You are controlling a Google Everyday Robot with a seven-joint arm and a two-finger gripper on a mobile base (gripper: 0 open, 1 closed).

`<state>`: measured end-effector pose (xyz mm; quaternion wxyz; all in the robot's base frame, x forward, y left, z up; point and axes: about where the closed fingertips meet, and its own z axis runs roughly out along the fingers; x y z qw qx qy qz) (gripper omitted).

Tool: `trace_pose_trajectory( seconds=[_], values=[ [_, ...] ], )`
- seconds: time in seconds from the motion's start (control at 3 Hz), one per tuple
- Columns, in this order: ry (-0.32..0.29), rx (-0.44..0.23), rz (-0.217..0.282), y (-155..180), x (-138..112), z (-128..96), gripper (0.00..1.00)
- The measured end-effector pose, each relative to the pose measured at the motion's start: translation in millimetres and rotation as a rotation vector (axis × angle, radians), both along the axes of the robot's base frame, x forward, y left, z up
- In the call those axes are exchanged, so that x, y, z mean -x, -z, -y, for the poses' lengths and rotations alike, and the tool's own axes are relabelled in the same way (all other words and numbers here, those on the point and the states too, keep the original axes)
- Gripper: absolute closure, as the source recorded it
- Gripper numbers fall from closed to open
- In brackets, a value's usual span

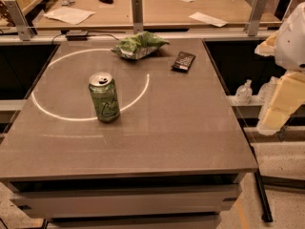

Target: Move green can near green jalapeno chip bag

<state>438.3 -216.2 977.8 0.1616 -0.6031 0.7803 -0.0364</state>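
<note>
The green can (104, 97) stands upright on the grey table (181, 128), left of the middle, with its silver top and pull tab showing. The green jalapeno chip bag (138, 45) lies wrinkled at the table's far edge, behind the can and a little to its right, a clear gap away. My gripper (279, 113) hangs at the right edge of the view, beyond the table's right side and far from the can, holding nothing that I can see.
A flat black packet (183, 61) lies right of the chip bag. A bright ring of light marks the tabletop around the can. A rail with metal posts (137, 13) runs behind the table, with a desk holding papers beyond it. Clear bottles (244, 91) sit low to the right.
</note>
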Motion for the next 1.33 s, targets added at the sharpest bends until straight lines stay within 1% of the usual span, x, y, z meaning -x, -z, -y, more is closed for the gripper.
trace_pose_trajectory(
  seconds=[0.33,0.67,1.0,1.33],
  values=[
    [0.000,0.000,0.000,0,0,0,0.00],
    [0.013,-0.076,0.001,0,1,3,0.00],
    [0.056,-0.261,0.026,23,-4,33,0.00],
    [0.048,-0.478,0.109,43,-11,58,0.00]
  ],
)
